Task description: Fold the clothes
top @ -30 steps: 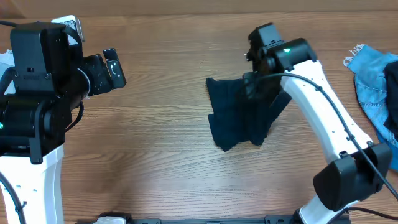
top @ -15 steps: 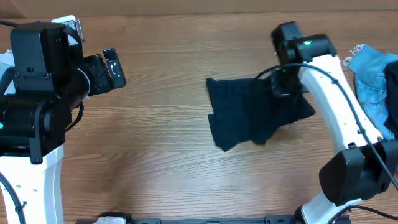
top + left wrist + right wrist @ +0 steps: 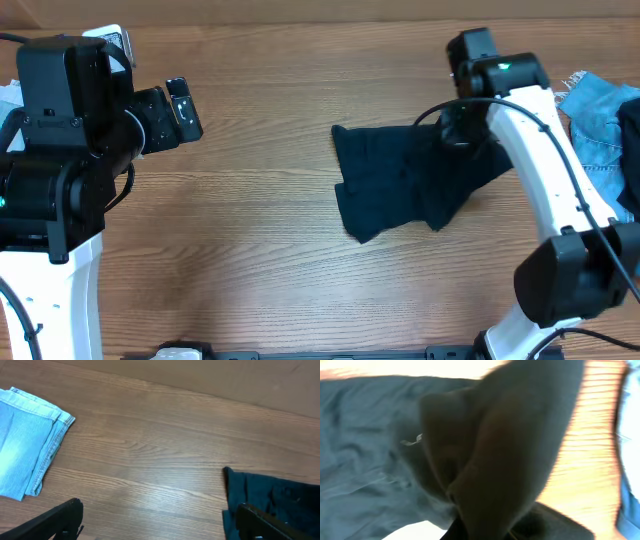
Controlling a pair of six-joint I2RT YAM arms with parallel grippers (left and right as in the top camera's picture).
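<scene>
The clothes' dark navy garment (image 3: 400,185) lies rumpled on the wooden table, right of centre. My right gripper (image 3: 462,135) is shut on its right part, holding a bunch of the fabric off the table. In the right wrist view that bunched navy fabric (image 3: 510,445) fills the picture and hides the fingers. My left gripper (image 3: 185,112) hangs open far to the left, well apart from the garment. Its wrist view shows its two dark fingertips (image 3: 67,512) spread over bare wood, with the navy garment's edge (image 3: 272,492) at the right.
A pale blue denim piece (image 3: 595,125) lies at the table's far right edge, with a dark piece (image 3: 630,130) beside it. The left wrist view shows a folded pale blue denim piece (image 3: 27,460) on the wood. Bare table (image 3: 260,220) lies between the arms.
My right gripper has moved to the right with the navy fabric in it, drawing the garment's right side outward so it spreads wider. The left arm has not moved.
</scene>
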